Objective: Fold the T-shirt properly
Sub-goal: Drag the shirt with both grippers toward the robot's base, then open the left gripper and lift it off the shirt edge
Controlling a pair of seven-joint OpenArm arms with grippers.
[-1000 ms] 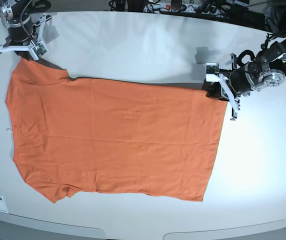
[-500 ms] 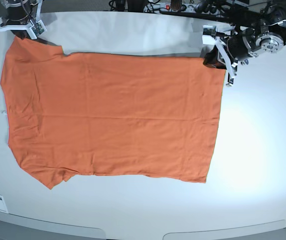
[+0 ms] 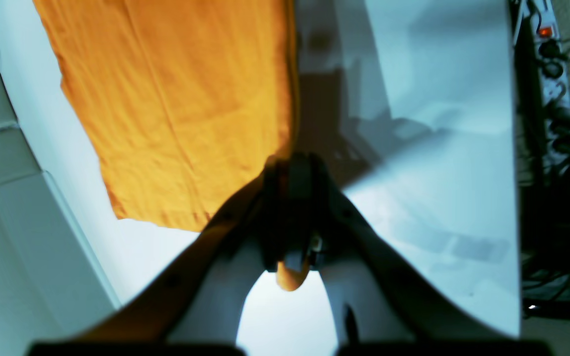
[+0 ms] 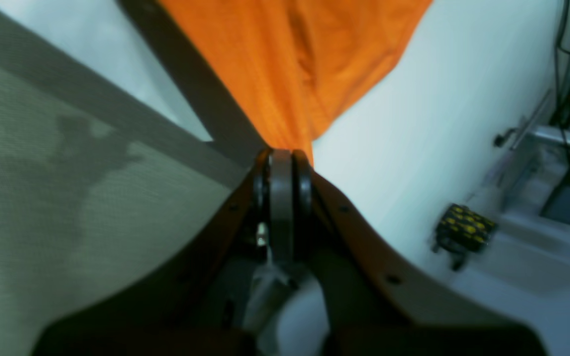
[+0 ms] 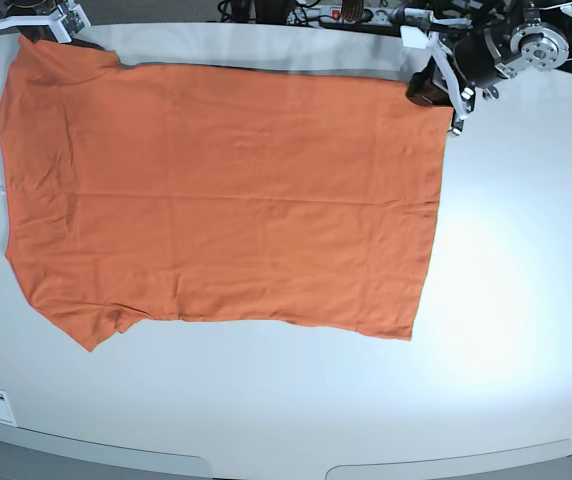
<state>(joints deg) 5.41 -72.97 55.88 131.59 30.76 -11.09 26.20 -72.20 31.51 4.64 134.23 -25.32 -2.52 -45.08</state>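
The orange T-shirt (image 5: 216, 190) lies spread and stretched across the white table (image 5: 516, 300), its far edge lifted near the table's back. My left gripper (image 5: 428, 88) at the back right is shut on the shirt's far hem corner; in the left wrist view a bit of orange cloth pokes out behind the closed fingers (image 3: 292, 217), and the T-shirt (image 3: 176, 99) hangs away from them. My right gripper (image 5: 28, 30) at the back left is shut on the sleeve corner. In the right wrist view the T-shirt (image 4: 295, 59) runs straight up from the closed right gripper (image 4: 285, 155).
A power strip and cables (image 5: 346, 14) lie along the table's back edge. A small yellow-and-black object (image 4: 463, 230) shows on the right of the right wrist view. The table's front edge (image 5: 266, 462) runs along the bottom.
Both grippers have pulled their shirt corners toward the table's back edge, and the whole T-shirt has slid that way with them and lies flatter.
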